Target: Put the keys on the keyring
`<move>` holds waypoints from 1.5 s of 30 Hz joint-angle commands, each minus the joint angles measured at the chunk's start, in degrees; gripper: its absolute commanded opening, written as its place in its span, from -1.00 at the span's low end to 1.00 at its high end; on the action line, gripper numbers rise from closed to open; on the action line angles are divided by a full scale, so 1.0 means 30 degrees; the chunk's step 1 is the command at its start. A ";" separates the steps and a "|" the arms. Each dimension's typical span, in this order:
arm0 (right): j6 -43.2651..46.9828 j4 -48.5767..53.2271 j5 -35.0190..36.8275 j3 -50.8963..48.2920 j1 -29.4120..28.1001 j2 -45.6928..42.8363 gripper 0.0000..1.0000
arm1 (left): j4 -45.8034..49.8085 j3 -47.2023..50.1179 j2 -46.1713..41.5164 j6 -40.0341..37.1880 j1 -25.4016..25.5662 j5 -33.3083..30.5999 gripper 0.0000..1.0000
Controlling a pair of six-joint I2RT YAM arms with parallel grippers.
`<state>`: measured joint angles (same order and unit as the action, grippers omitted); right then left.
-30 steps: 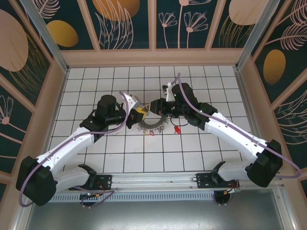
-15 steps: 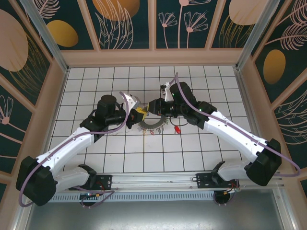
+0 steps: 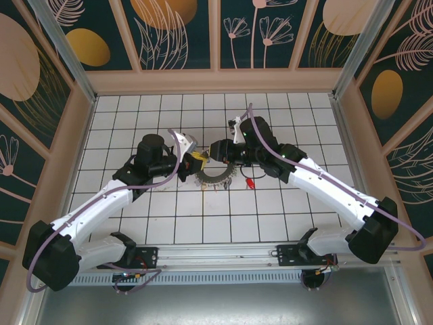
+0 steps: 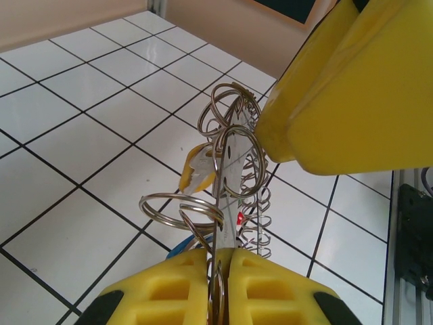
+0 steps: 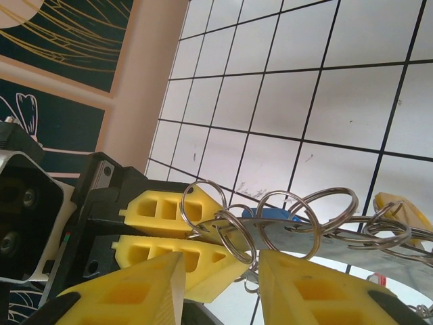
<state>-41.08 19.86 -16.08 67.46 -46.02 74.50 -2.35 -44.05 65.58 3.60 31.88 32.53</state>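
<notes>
Right gripper (image 5: 220, 271) fingers have spread since a second ago, now apart below the keyring (image 3: 215, 177). Left gripper (image 4: 218, 256) clamped on keyring edge. Red key (image 3: 249, 181) just right of it.

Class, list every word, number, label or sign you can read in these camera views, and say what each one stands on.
No text can be read anywhere.
A tiny red mark at the metal strip of the keyring: too small to read.
The floor tiles and wall panels: patterns only, no writing.
</notes>
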 commanded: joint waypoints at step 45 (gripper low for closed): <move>-0.1641 0.3426 0.2532 0.0662 -0.0620 -0.2587 -0.35 | -0.1198 -0.0281 -0.1408 -0.6049 0.0111 -0.2103 -1.00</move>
<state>-45.32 24.08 -9.63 67.57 -47.75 71.16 -2.96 -44.05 63.86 -5.32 31.94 27.88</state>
